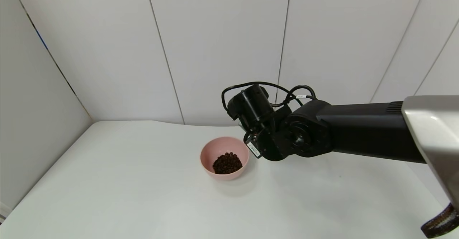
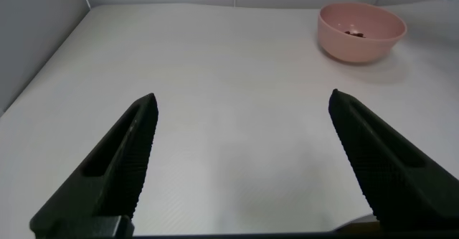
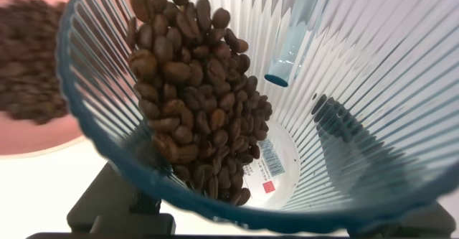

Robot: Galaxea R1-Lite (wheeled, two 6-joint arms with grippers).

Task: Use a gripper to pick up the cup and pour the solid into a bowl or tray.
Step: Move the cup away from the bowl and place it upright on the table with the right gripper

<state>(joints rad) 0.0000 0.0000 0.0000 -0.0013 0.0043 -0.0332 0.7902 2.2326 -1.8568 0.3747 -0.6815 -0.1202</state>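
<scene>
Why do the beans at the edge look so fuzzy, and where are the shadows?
Right wrist view: the beans inside the cup look sharp, but the bowl and its beans behind are out of focus. Head view: soft even light, only a faint shadow under the bowl. Left wrist view: the open left claw looms dark and slightly blurred.

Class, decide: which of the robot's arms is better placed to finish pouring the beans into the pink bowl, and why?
The right. Its pincer holds the cup, tipped with beans sliding toward the bowl. The left pincer is open, empty, far from the bowl.
</scene>
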